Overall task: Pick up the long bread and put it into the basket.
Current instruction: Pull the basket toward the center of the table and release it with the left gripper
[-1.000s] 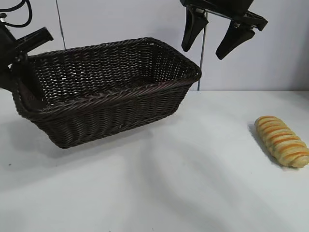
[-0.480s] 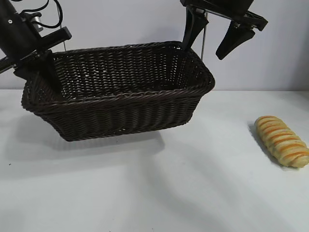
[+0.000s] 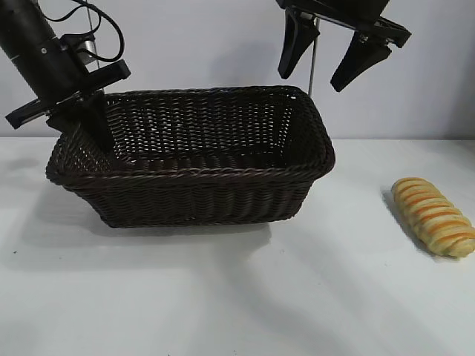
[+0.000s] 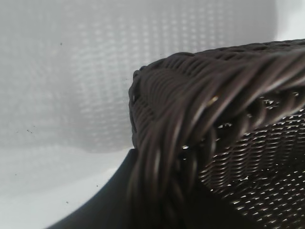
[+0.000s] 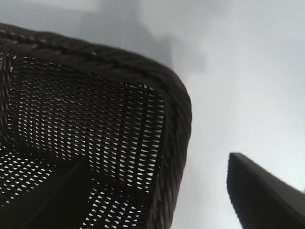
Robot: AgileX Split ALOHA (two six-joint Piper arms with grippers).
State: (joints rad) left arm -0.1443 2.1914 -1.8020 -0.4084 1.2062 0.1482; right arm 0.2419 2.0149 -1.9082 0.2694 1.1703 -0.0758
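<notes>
The left pincer (image 3: 87,122) clamps the braided rim of the dark woven basket (image 3: 200,185) on the smooth white tabletop (image 3: 237,297), the ridged oblong long bread (image 3: 433,216) well apart, the right pincer (image 3: 326,55) gaping empty above.

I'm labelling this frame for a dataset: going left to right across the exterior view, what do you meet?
left gripper, shut on the basket's left rim → basket → right gripper, open above the basket's right end → long bread on the table.
</notes>
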